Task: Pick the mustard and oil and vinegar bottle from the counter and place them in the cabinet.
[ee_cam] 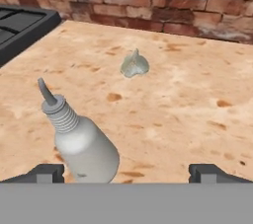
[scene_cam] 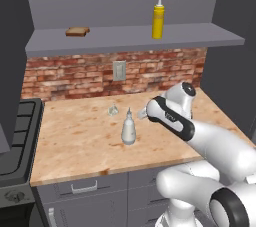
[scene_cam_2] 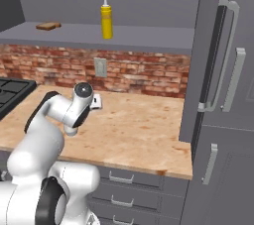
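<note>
The yellow mustard [scene_cam: 158, 18] [scene_cam_2: 106, 19] stands upright on the grey cabinet shelf [scene_cam: 125, 40]. The pale pear-shaped oil and vinegar bottle [scene_cam: 128, 128] [ee_cam: 81, 141] stands upright on the wood-grain counter [scene_cam: 75, 141]. My gripper [ee_cam: 129, 173] [scene_cam: 142, 115] is open just to the right of the bottle, at about neck height. In the hand view the bottle sits between the fingertips [ee_cam: 47, 172], close to the left one, and the jaws are not touching it.
A tiny clear glassy object [scene_cam: 113, 110] [ee_cam: 134, 64] lies behind the bottle near the brick wall. A bread slice [scene_cam: 77, 31] rests on the shelf's left. A black stove [scene_cam: 15, 136] borders the counter's left; tall grey doors [scene_cam_2: 223, 95] stand at right.
</note>
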Available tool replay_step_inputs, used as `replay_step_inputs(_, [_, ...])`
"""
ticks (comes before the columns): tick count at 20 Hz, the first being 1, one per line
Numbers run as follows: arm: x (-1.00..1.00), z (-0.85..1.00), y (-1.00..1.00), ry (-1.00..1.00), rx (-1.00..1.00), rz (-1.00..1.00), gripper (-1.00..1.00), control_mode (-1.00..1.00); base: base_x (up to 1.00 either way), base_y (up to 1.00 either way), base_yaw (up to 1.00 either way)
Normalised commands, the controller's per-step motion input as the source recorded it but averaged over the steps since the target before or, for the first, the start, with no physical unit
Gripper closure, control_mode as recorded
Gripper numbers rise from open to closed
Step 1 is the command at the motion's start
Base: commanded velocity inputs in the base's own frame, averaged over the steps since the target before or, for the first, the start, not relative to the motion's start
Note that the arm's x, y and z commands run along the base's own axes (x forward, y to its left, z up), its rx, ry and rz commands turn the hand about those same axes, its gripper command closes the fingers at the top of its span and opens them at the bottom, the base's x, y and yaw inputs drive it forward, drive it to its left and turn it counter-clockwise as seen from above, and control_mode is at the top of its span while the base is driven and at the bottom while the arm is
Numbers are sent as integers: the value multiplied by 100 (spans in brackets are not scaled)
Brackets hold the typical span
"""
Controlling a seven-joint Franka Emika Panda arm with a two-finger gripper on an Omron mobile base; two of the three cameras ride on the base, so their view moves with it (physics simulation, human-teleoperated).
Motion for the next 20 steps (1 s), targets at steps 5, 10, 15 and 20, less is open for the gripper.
replay_step_inputs(5, [0,-23,23,8,0,7,-100,-100,0,0,0])
replay_step_inputs(10, [0,-19,28,12,0,4,-100,-100,0,0,0])
replay_step_inputs(15, [0,-1,25,5,0,2,-100,-100,0,0,0])
replay_step_inputs(20, [0,0,19,2,0,1,-100,-100,0,0,0])
